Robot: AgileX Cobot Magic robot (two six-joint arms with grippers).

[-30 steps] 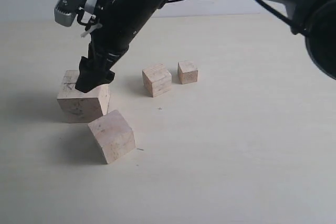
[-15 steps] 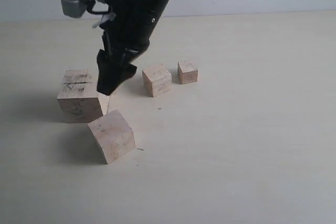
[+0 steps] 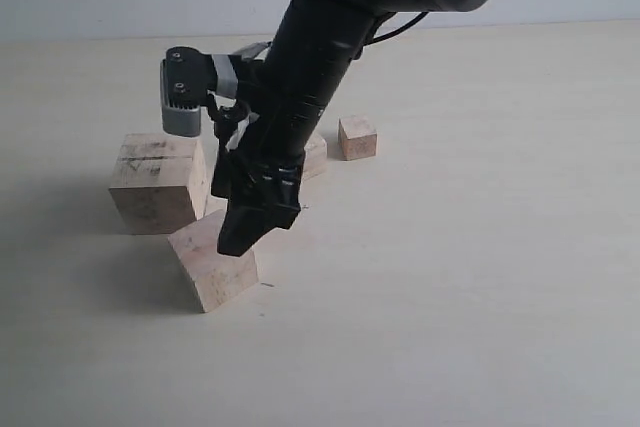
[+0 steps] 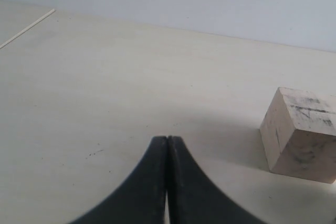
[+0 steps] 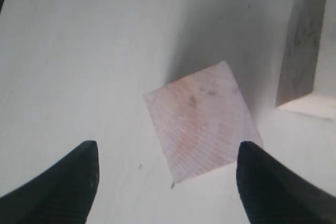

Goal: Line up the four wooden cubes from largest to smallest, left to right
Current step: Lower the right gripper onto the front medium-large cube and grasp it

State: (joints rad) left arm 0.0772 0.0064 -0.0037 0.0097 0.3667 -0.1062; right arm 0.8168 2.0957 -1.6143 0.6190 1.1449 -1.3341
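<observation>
Your right fingers (image 3: 240, 235) stand apart and hold nothing. The second largest cube (image 3: 212, 269) lies on the desk (image 3: 450, 297) just under them, in line with the gap between the two tips, turned at an angle. The largest cube (image 3: 155, 182) sits just beside them, and the smallest cube (image 3: 357, 137) is well apart from them. Your left fingers (image 4: 167, 153) are pressed together and empty, with the largest cube well off to the right

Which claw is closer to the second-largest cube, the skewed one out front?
Right. The right claw hangs open directly above the second-largest cube. The left claw is shut, outside the exterior view, and its camera shows only the largest cube.
</observation>
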